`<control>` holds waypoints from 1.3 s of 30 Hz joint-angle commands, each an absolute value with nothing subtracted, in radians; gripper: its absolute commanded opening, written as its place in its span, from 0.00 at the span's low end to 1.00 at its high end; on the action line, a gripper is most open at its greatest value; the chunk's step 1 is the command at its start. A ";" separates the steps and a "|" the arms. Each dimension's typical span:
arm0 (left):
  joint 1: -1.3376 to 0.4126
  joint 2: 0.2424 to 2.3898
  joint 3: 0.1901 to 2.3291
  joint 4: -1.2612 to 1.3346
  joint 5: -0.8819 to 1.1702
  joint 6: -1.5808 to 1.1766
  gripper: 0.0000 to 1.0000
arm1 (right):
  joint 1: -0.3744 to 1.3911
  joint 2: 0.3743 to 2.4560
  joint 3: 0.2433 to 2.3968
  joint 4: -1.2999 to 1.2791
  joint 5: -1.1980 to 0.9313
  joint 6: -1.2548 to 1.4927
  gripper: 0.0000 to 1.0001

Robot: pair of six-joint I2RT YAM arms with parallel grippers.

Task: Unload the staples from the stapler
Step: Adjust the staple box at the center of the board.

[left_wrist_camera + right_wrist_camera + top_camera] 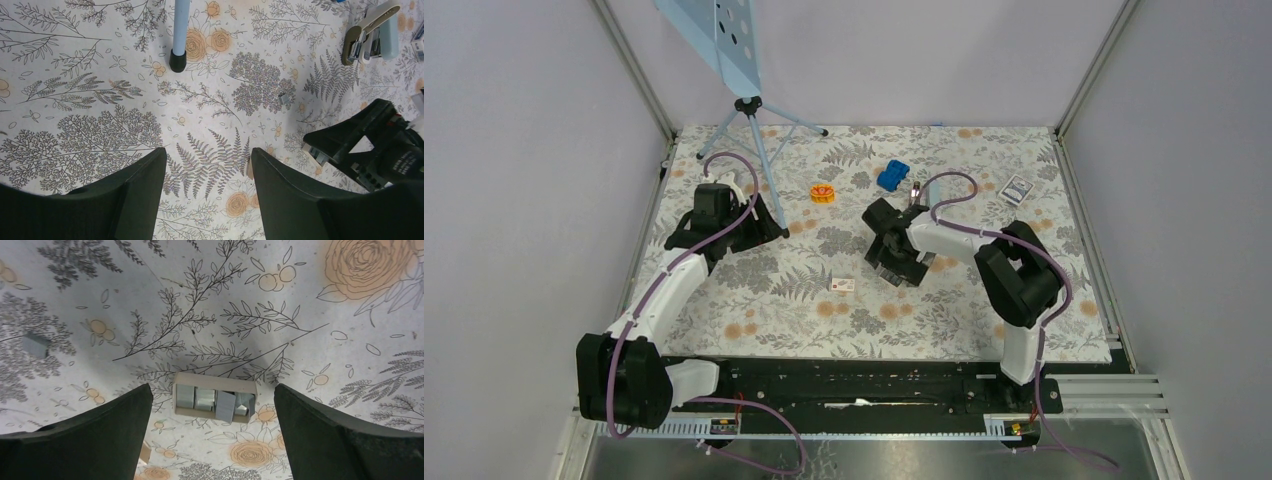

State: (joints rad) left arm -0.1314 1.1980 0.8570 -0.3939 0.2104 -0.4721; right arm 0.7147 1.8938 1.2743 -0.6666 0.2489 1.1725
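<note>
Right now your right pincer [212, 390] hangs directly over a small open card tray [210, 378]. Its fingers are spread wide and grip nothing. The tray's long side runs from one finger towards the other, and it holds rows of staples. One darker grey strip [226, 406] lies askew on top, its long axis crossing the tray's long side, so it runs roughly parallel to the finger faces. If you close from here, you would likely pinch that strip across its narrow width.

A second short grey strip [36, 346] lies flat on the surface [300, 305], on its own and apart from the tray. It sits off to the left in the right wrist view. In the left wrist view it lies between the tray and the stapler [372, 27], which rests opened up at the far right.

Your left pincer [209, 155] is fairly wide too, with only the patterned cloth between its fingers. It hovers well back from both strips, so the right arm looks the nearer one for either.

If the loose strip is your next target, you'd shift the right pincer sideways towards it and check its long axis against the closing line first. From here I cannot tell whether the stapler's channel has more staples in it. The small white box [842, 285] lies near the tray and is not part of this.
</note>
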 commanded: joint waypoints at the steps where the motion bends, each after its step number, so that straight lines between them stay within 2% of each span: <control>1: -0.123 1.166 0.849 -0.348 0.227 -0.477 0.68 | 0.736 1.935 1.299 -0.665 0.244 1.175 0.96; 7: -0.120 1.169 0.850 -0.347 0.228 -0.477 0.68 | 0.746 1.935 1.284 -0.659 0.274 1.142 0.89; 12: -0.120 1.173 0.850 -0.346 0.235 -0.478 0.68 | 0.748 1.929 1.275 -0.640 0.281 1.068 0.68; 14: -0.118 1.173 0.850 -0.347 0.236 -0.478 0.68 | 0.747 1.936 1.279 -0.641 0.277 1.022 0.65; 20: -0.117 1.169 0.847 -0.348 0.234 -0.477 0.68 | 0.747 1.962 1.307 -0.642 0.277 0.853 0.65; 31: -0.117 1.169 0.847 -0.347 0.235 -0.477 0.68 | 0.750 1.952 1.297 -0.548 0.192 0.326 0.63; 39: -0.117 1.174 0.847 -0.348 0.236 -0.477 0.68 | 0.748 1.928 1.350 -0.568 0.175 0.230 0.71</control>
State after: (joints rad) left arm -0.1230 1.1973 0.8570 -0.3939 0.2214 -0.4725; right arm 0.7387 1.9331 1.2987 -0.5400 0.1917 0.3138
